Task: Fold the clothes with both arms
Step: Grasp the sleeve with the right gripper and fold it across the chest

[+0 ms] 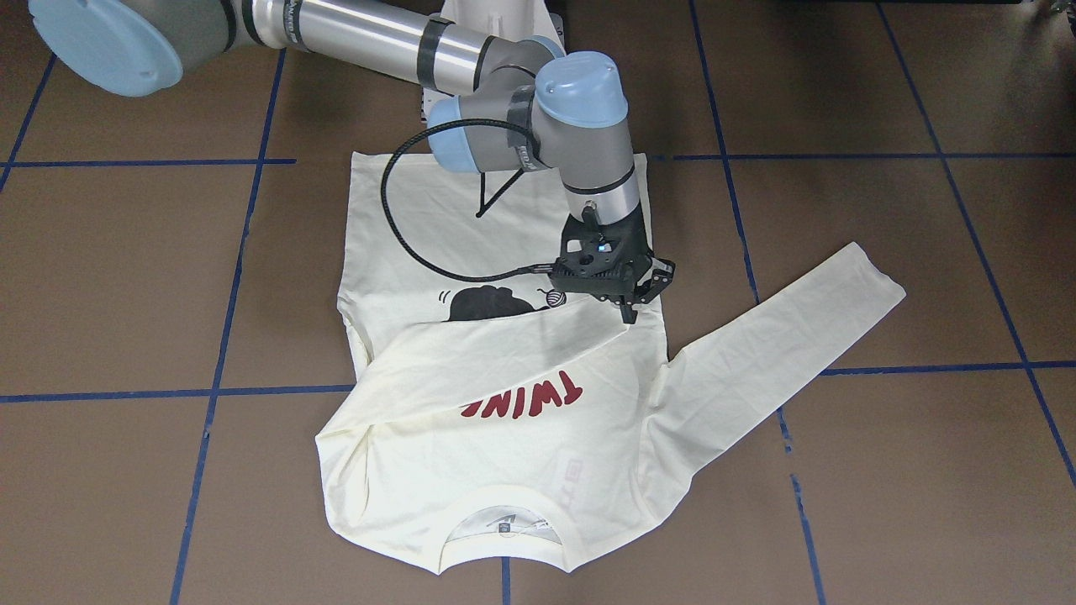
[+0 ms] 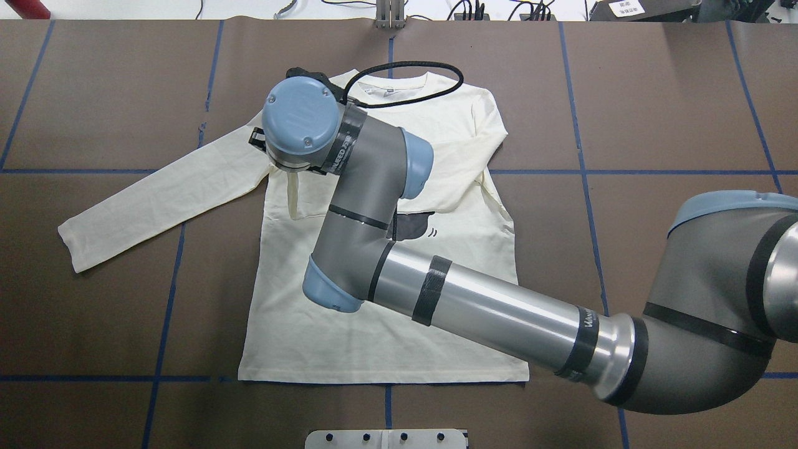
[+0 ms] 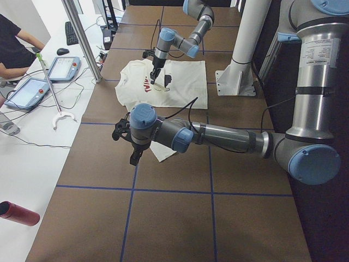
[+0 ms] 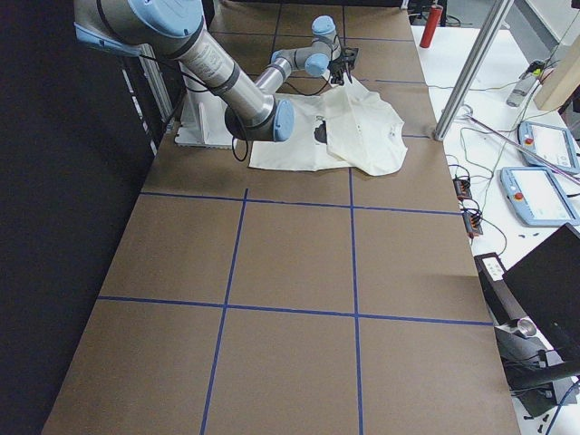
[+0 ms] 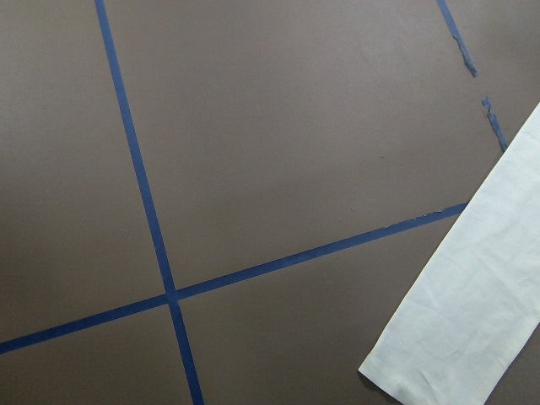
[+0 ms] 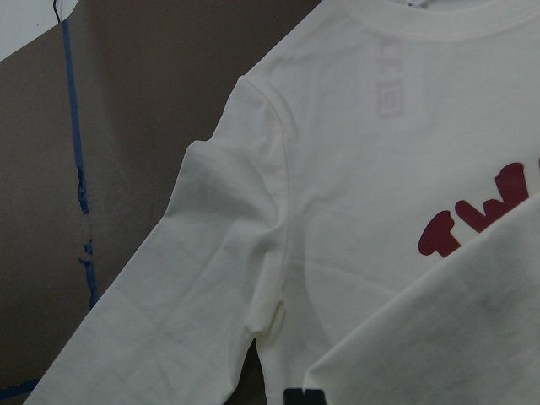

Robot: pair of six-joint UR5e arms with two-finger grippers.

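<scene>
Count of garments: one cream-white T-shirt [image 2: 293, 337], print side up, flat on brown table [image 2: 654, 93] gridded with blue tape lines [image 2: 654, 171].

Two sleeves. First, the folded sleeve [image 1: 496, 344], drawn slantwise across the chest, covering part of the one black cat [image 1: 487, 304] and the end of the dark-red lettering [image 1: 525, 399], only "TWIN" left showing. Second, the spread sleeve [image 1: 782, 323], laid out flat and straight toward the robot's left, cuff [image 5: 456, 337] on bare table.

Two arms, two grippers. Right arm [image 2: 480, 305] reaching across the shirt from the robot's right, right gripper [image 1: 629, 315] pointing down at the tip of the folded sleeve. Fingers apparently pinched shut on that sleeve's end, cloth drawn up to a peak at the gripper in the right side view. Left arm [image 3: 229, 136] stretched high over the table, left gripper [image 3: 133, 155] high above the tabletop, well away from the spread sleeve's cuff. Seen only from the side there, so cannot tell whether open or closed, but not touching cloth.

Off the brown surface: one white pedestal [image 3: 234, 76], two screen pendants [image 3: 64, 68], one red cylinder [image 3: 19, 213], one person [image 3: 16, 49] at the desk.
</scene>
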